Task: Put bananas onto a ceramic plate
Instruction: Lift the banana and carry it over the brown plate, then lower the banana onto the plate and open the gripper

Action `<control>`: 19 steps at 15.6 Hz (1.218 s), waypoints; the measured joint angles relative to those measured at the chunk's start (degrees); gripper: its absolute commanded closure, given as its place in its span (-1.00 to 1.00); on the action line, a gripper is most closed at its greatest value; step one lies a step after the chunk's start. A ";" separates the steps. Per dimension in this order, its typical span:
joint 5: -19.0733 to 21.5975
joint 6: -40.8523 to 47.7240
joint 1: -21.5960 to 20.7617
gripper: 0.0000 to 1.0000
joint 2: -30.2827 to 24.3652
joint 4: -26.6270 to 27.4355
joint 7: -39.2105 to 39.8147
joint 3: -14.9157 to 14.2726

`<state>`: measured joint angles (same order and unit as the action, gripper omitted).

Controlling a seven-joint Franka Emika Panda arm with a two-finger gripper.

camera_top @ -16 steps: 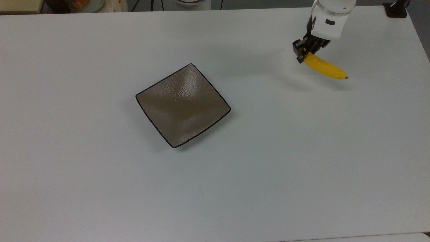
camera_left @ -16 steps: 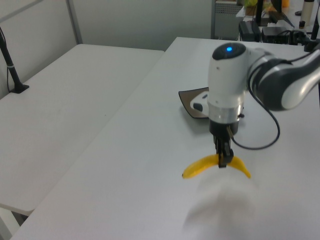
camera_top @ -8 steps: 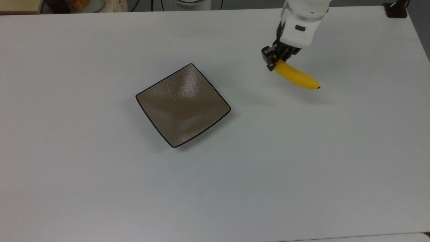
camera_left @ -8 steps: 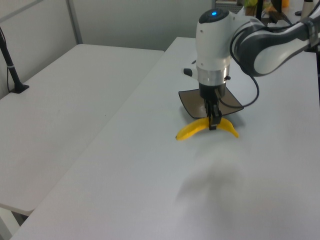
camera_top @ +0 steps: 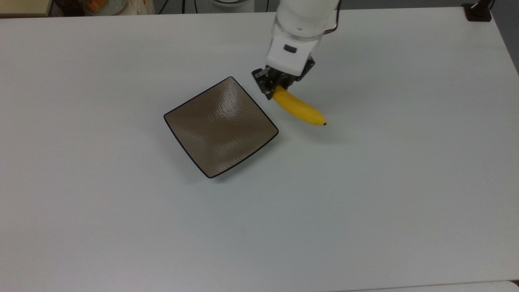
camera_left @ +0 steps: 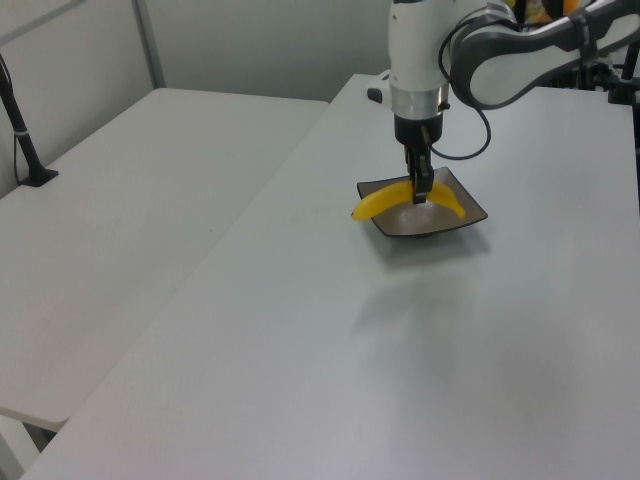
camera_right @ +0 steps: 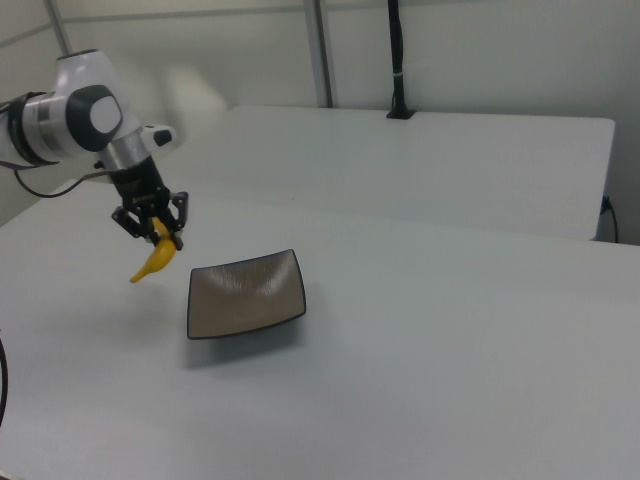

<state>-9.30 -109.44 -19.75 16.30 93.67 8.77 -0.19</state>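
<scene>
Carry phase, seen one second after the start of a sideways sweep. Smooth bright-yellow curved banana [camera_top: 299, 108] shifted across the top view from the far right of the white tabletop [camera_top: 365, 202] to a spot just beside the upper-right edge of the square glossy brown plate with a thin dark rim [camera_top: 221, 126]; plate itself unmoved. Meaning for the task, as a judgement: most of the transfer covered, with only a short stretch left before the fruit sits over the dish, then a lowering and release.

Black two-finger gripper [camera_top: 272, 86] closed on the banana around its middle, dark tip pointing toward the top view's lower right. Fruit lifted clear of the table: a soft shadow lies below it in the top view, and in the right view it hangs from the gripper [camera_right: 157, 232] in the air to the right view's left of the plate [camera_right: 245, 295], stem end lowest.

White wrist held roughly vertical above the fingers, gripper pointing straight down. In the left view, forearm reaching in from the left view's upper right, banana [camera_left: 405, 197] overlapping the plate [camera_left: 470, 214] by line of sight only.
</scene>
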 measured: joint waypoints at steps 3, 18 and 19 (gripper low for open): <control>0.02 0.00 2.51 0.47 -0.09 0.00 3.99 -1.52; 0.06 -2.72 10.41 -1.00 0.82 0.05 9.32 -2.16; 0.06 -2.72 10.40 -1.00 0.82 0.04 9.31 -2.16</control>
<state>-9.24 -112.16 -9.35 17.12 93.70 18.09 -2.35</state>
